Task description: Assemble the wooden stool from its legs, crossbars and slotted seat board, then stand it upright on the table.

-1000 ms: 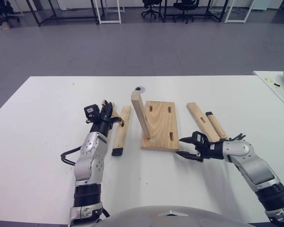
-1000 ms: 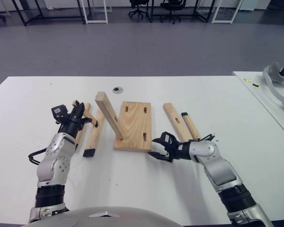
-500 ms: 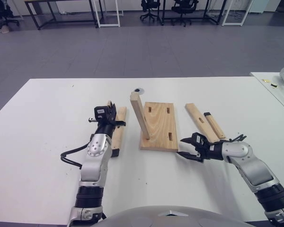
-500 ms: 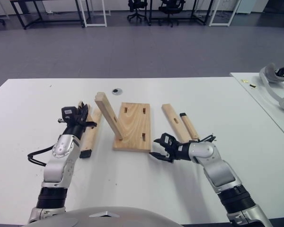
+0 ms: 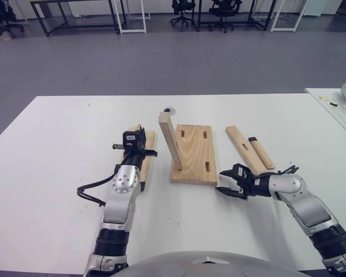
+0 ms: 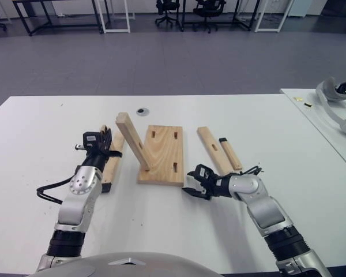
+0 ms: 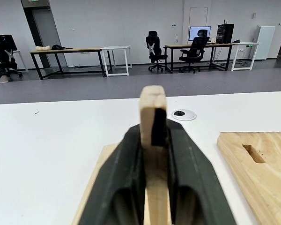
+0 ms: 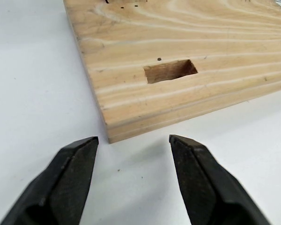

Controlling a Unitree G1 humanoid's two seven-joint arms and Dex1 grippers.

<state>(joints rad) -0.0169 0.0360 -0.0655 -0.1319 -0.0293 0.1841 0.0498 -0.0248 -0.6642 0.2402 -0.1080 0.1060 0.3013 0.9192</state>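
The slotted seat board lies flat at the table's middle, with one wooden leg standing tilted in its near-left slot. To its left my left gripper is shut on a narrow crossbar with a black end cap, held just above a wider wooden leg lying on the table. My right gripper hovers open at the board's near-right corner; its fingers flank that corner without touching the board. Right of the board lie another leg and a thin crossbar.
A round grommet sits in the table behind the board. A second table with a white headset stands at the far right. Bare tabletop stretches along the front and far left.
My left gripper has moved right toward the seat board, carrying the crossbar, and now hangs over the lying leg. The right gripper has hardly moved. The camera shifted slightly.
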